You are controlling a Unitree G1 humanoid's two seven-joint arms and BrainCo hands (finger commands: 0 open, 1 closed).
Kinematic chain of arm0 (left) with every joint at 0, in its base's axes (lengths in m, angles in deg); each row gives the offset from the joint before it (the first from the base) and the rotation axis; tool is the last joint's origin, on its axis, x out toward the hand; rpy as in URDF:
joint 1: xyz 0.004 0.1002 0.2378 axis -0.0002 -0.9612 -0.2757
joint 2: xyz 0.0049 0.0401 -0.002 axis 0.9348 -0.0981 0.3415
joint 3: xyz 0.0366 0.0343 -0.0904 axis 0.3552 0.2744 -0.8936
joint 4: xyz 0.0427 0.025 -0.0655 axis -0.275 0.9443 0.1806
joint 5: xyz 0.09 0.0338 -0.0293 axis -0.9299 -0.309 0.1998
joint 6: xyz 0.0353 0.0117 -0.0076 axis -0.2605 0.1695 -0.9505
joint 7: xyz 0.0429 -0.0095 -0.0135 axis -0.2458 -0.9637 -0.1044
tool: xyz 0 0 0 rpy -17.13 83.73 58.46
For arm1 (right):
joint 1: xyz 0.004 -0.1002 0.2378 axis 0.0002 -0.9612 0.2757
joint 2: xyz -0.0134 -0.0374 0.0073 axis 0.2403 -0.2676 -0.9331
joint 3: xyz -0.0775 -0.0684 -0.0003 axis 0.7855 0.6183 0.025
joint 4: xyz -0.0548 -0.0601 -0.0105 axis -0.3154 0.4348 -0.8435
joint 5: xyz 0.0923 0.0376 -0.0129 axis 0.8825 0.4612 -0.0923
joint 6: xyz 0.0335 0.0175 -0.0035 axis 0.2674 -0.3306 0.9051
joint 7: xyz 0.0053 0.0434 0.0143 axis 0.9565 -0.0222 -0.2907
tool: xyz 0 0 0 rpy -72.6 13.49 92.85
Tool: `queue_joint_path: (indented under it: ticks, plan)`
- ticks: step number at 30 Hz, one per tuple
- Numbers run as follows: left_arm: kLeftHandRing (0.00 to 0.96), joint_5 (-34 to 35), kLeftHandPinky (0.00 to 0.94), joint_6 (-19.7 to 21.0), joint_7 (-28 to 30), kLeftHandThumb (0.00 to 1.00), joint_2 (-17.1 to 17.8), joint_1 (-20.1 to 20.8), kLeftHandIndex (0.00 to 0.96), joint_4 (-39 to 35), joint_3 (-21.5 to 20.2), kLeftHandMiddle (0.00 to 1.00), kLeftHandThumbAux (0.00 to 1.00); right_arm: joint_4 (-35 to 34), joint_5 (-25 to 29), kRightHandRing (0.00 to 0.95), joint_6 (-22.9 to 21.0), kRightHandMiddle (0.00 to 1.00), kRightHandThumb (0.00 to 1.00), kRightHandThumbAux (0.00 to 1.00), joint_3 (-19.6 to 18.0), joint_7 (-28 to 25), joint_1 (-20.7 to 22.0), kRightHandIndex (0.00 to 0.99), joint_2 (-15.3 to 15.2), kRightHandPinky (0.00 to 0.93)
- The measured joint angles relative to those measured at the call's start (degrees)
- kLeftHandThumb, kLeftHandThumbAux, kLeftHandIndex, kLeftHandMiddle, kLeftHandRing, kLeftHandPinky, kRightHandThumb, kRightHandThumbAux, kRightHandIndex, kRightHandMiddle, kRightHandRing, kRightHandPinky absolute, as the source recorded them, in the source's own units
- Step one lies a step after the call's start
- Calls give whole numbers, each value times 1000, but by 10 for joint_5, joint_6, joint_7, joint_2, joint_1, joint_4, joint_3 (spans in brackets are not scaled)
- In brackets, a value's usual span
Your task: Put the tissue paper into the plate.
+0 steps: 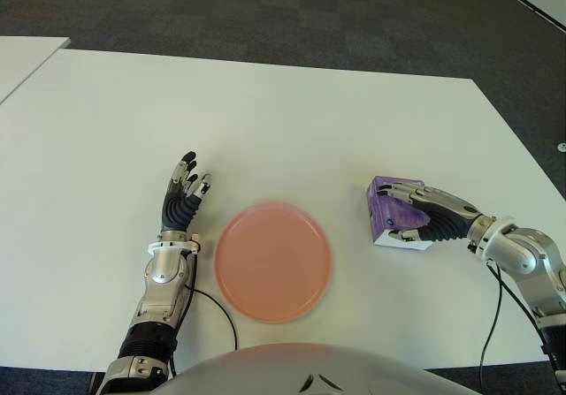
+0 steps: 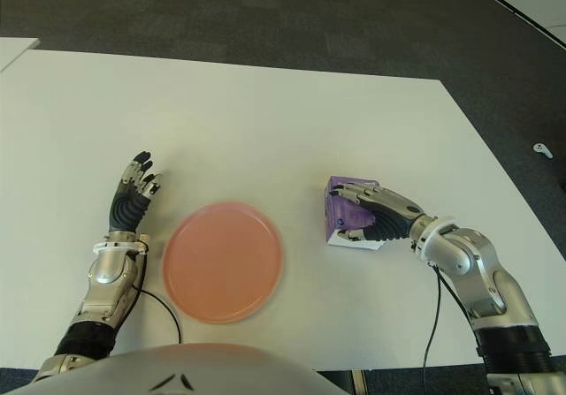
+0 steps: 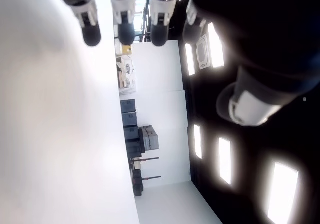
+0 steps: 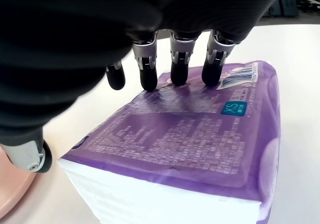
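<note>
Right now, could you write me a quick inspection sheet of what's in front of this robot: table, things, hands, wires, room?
Surface: white table, bare apart from the things below.
Job's things: purple tissue pack on the table, to the right of the pink plate; the plate holds nothing.
Clutter: nothing seen.
Hands: right hand lies over the pack, fingertips pressing its top, thumb at its side. Left hand is left of the plate, fingers extended, holding nothing.
Cables: a black cable by the left forearm, another under the right wrist.
Surroundings: dark carpet; corner of a second white table far left.
</note>
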Motion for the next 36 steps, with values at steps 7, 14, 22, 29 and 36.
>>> queue_joint_path:
  ticks: [7, 14, 22, 29, 36]
  plan:
    - [0, 0, 0, 5, 0, 0, 1, 0, 0, 0, -1, 0, 562, 47, -24, 0, -4, 0, 0, 404, 19, 34, 32, 0, -1, 0]
    - [0, 0, 0, 5, 0, 0, 3, 0, 0, 0, -1, 0, 563, 88, -39, 0, -4, 0, 14, 431, 36, 59, 59, 0, -4, 0]
    - [0, 0, 0, 6, 0, 0, 6, 0, 0, -1, -1, 0, 566, 112, -40, 0, -5, 0, 25, 428, 40, 80, 61, 0, -19, 0]
    - [0, 0, 0, 16, 0, 0, 8, -2, 0, -8, -3, 0, 579, 95, -35, 0, -15, 0, 17, 422, 30, 82, 41, 0, -25, 0]
    - [0, 1, 0, 24, 0, 0, 10, -5, 0, -14, -5, 0, 577, 78, -24, 0, -17, 0, 9, 429, 18, 83, 10, 0, -32, 0]
